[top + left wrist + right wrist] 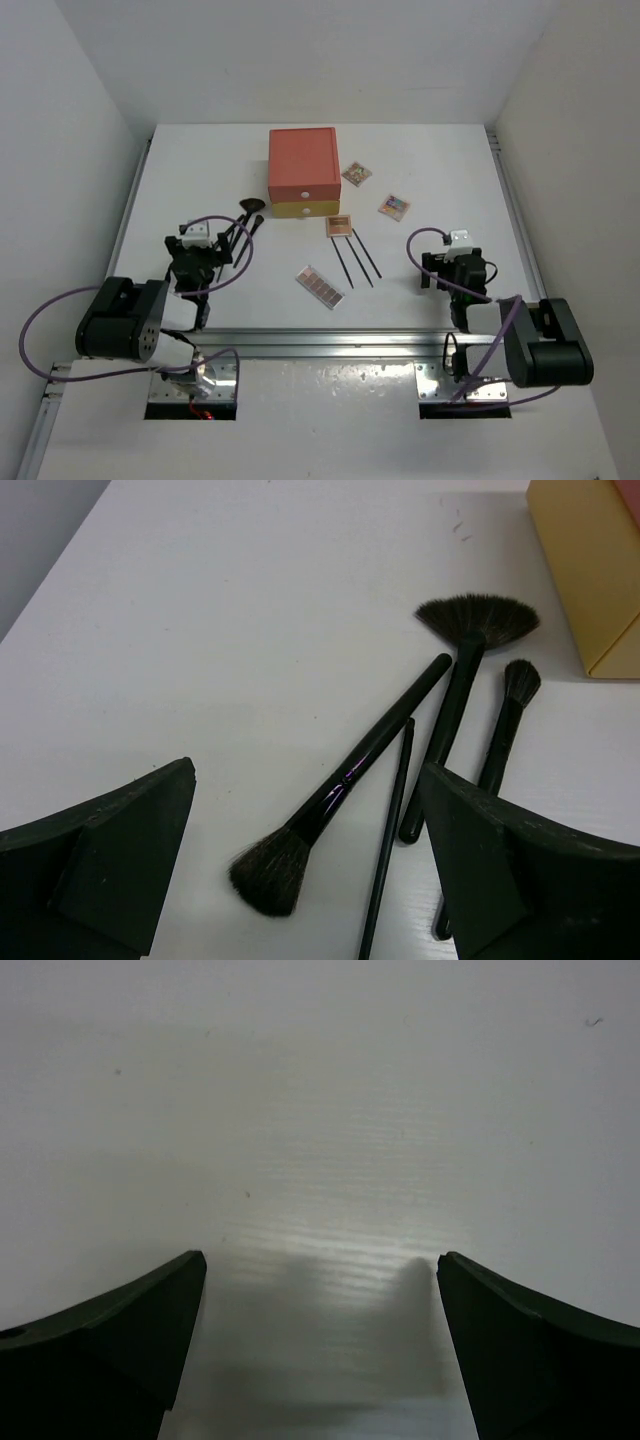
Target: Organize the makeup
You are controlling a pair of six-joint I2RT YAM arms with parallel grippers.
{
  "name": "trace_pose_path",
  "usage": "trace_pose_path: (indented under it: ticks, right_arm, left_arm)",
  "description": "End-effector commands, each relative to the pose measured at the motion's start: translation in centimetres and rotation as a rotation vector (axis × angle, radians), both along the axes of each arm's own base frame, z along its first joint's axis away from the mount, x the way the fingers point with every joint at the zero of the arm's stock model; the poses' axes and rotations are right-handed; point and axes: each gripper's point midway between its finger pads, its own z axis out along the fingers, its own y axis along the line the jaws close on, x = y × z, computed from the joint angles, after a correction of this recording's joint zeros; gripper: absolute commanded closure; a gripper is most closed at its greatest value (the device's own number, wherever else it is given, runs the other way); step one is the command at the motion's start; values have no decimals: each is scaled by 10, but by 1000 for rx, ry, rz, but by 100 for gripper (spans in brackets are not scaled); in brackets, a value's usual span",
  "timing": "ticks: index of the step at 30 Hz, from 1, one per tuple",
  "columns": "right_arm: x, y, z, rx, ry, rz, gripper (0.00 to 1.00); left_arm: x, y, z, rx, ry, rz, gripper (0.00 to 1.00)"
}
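Note:
Several dark-handled brushes (243, 226) lie left of the orange-red and yellow drawer box (302, 185). In the left wrist view I see a powder brush (345, 780), a fan brush (475, 620), a small round brush (518, 685) and a thin dark stick (392, 820). My left gripper (205, 260) is open over them (305, 780) and grips nothing. Three square palettes (356, 174) (394, 207) (340, 224), thin pencil sticks (356, 258) and a long pinkish-brown palette (320, 286) lie mid-table. My right gripper (445, 264) is open over bare table (320, 1260).
The drawer box's yellow part (595, 570) shows at the upper right of the left wrist view. White walls enclose the table on three sides. An aluminium rail (330, 343) runs along the near edge by the arm bases.

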Motion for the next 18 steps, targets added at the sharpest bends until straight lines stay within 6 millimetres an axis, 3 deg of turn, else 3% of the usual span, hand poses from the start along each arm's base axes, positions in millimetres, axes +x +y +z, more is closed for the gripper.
trace_pose_path:
  ticks: [1,2,3,5,6,7,8,9,10,11,12,13,14,15,16,17,18]
  right_arm:
    - [-13,9,-13,-31,150,61,0]
    - [5,17,11,-33,96,87,0]
    - [8,17,18,-76,100,114,0]
    - [29,29,55,-109,48,147,0]
    - [34,42,66,-185,32,224,0]
    - [43,61,88,-230,10,287,0]
    - [53,60,113,-386,2,285,0]
    - [53,59,120,-448,34,281,0]
    - [78,81,175,-469,-66,271,0]
    - [79,60,182,-587,-1,132,0]
    - [74,70,187,-640,48,148,0]
    - [100,80,249,-635,-29,65,0]
    - [96,73,236,-629,64,-35,0]
    - [99,74,242,-593,58,-115,0]
    - [115,75,288,-519,-27,-250,0]
    - [114,85,271,-470,47,-223,4]
    - [115,130,248,-317,149,32,11]
  left_arm:
    - [10,-3,26,15,-82,5,0]
    - [7,-5,22,16,-72,-4,0]
    - [8,-7,30,29,-97,-20,0]
    - [12,-11,34,23,-60,-31,0]
    - [25,-8,87,27,-155,-5,0]
    - [23,-10,68,97,1,-38,0]
    - [34,-11,116,177,-50,-60,0]
    - [28,-5,101,197,23,-45,0]
    - [33,0,120,202,44,-11,0]
    - [36,4,132,204,46,11,0]
    - [39,6,148,223,42,19,0]
    - [53,3,166,227,81,5,0]
    - [62,-4,171,230,116,-20,0]
    - [73,-17,175,215,150,-70,0]
    - [90,-24,216,192,112,-89,0]
    - [98,-36,185,185,246,-149,0]
    - [103,-49,189,204,259,-216,0]
